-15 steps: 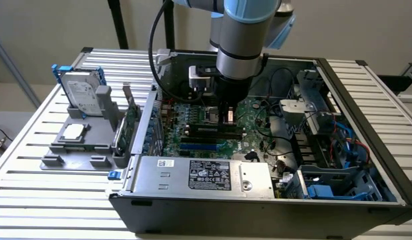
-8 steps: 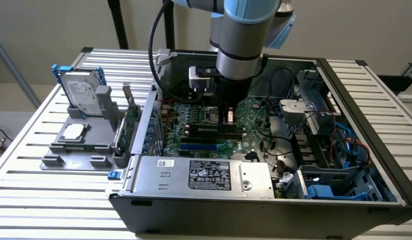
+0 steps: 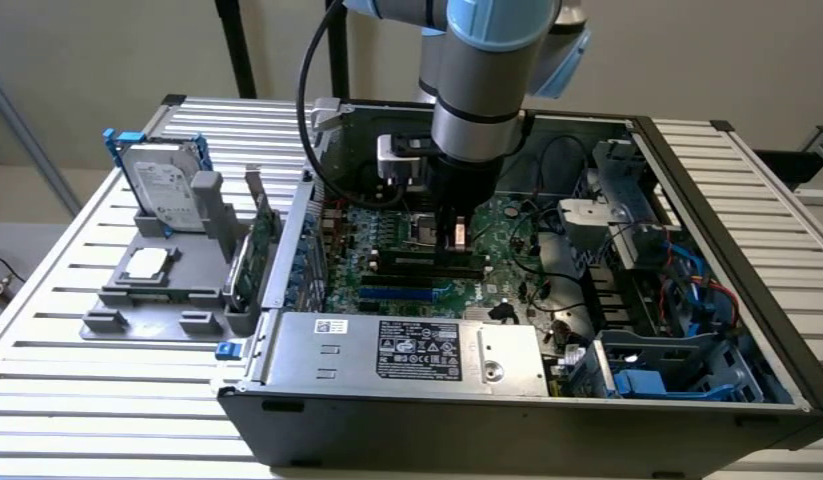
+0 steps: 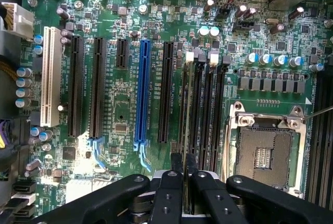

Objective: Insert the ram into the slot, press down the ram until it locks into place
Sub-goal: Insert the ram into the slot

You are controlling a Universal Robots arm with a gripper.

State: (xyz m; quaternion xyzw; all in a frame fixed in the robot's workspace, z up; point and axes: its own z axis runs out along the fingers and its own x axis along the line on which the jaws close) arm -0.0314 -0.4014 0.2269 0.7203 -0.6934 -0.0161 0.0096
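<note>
My gripper (image 3: 454, 238) hangs inside the open computer case (image 3: 731, 330), low over the motherboard's memory slots (image 4: 208, 109). In the wrist view its two black fingers (image 4: 177, 168) stand close together, gripper (image 4: 184, 166) shut on the ram (image 4: 186, 125). The ram appears edge-on as a thin strip running along the outermost black slot, the one beside the long black expansion sockets. White latches (image 4: 190, 55) mark the slots' far ends. I cannot tell whether the ram is seated in its slot or just above it.
An empty CPU socket (image 4: 265, 151) lies beside the memory slots, and a blue expansion slot (image 4: 141, 94) on the other side. On the exterior view's left, a grey fixture (image 3: 158, 290) holds a hard drive (image 3: 164, 185) and a larger green card (image 3: 260, 250). Cables (image 3: 678, 280) crowd the case's right.
</note>
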